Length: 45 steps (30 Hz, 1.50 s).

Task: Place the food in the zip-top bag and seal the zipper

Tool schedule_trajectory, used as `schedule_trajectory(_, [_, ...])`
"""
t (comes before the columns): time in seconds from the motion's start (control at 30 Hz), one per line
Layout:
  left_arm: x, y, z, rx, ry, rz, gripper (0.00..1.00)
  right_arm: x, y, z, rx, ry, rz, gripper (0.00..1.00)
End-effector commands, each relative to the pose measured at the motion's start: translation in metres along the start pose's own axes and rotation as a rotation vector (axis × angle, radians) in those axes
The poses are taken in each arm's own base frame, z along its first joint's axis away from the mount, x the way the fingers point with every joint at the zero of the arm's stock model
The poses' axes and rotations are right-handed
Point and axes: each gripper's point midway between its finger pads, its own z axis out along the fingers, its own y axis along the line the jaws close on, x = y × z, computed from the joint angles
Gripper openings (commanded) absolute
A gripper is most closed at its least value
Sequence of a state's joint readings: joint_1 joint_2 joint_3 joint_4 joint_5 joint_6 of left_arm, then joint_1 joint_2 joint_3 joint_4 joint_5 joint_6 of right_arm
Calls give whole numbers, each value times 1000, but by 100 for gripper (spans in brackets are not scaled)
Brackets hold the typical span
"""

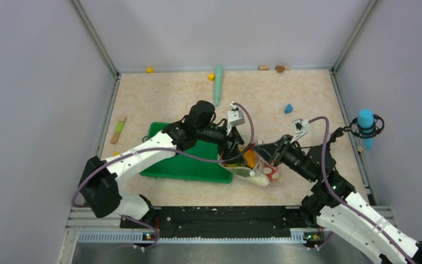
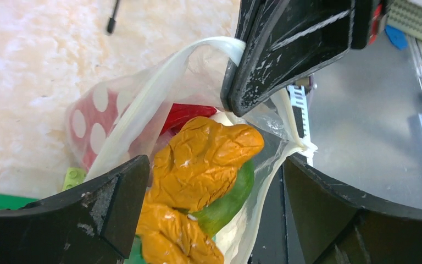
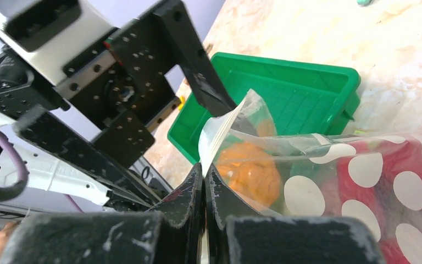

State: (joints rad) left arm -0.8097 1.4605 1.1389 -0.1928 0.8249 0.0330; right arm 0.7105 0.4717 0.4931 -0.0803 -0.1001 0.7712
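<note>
Zip-top bag (image 3: 362, 181) mouth pinched in right jaws; left jaws apart around it.

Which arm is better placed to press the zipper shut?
Probably left: the left hand is open astride the mouth of the clear dotted plastic bag; the right hand is shut on the zipper strip.

**A robot test cell in a lab**

The green tray (image 1: 184, 159) lies on a beige marbled tabletop (image 1: 307, 88), boxed in by plain grey panels (image 1: 33, 82) set in aluminium posts (image 1: 94, 38). Nearer than the tray, two robot arms (image 1: 143, 157) are bolted to a black rail (image 1: 220, 217). Well to the tray's right, a blue-capped device (image 1: 366, 124) sits in a mount. Beyond the tray lie small blocks (image 1: 149, 70). Just beside the tray is toy food (image 2: 198, 159) in a dotted zip-top bag (image 3: 395, 181).
</note>
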Motion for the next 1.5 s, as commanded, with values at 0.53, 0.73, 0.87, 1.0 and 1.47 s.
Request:
schedule_trajectory(0.53, [15, 51, -62, -621, -226, -332, 94, -21, 22, -9, -61, -32, -104, 0])
schedule_trajectory(0.73, [17, 57, -41, -572, -169, -355, 75, -19, 20, -10, -51, -25, -111, 0])
schedule_trajectory(0.87, [17, 63, -34, -567, -169, -375, 54, -18, 18, -10, -45, -23, -116, 0])
schedule_trajectory(1.0, [12, 62, -29, -540, -179, -377, 24, -20, 15, -11, -26, -32, -123, 0])
schedule_trajectory(1.47, [-54, 63, -35, -531, -292, -262, 0, -22, 0, -29, 97, -4, -144, 0])
